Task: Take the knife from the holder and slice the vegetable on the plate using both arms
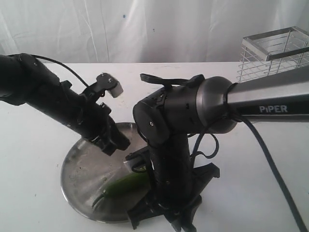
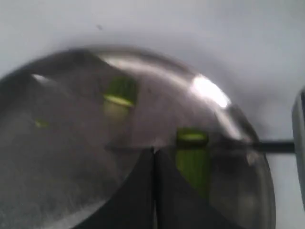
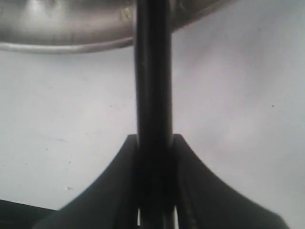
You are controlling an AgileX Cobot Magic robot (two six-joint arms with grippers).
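Slicing is being carried out: the knife (image 3: 153, 95), out of the holder (image 1: 275, 50), is being pinched by the right gripper (image 3: 155, 191) over the plate (image 2: 57, 191), where the vegetable (image 2: 193, 160) is lying below the closed left gripper (image 2: 153, 157), one piece (image 2: 120, 91) already cut.
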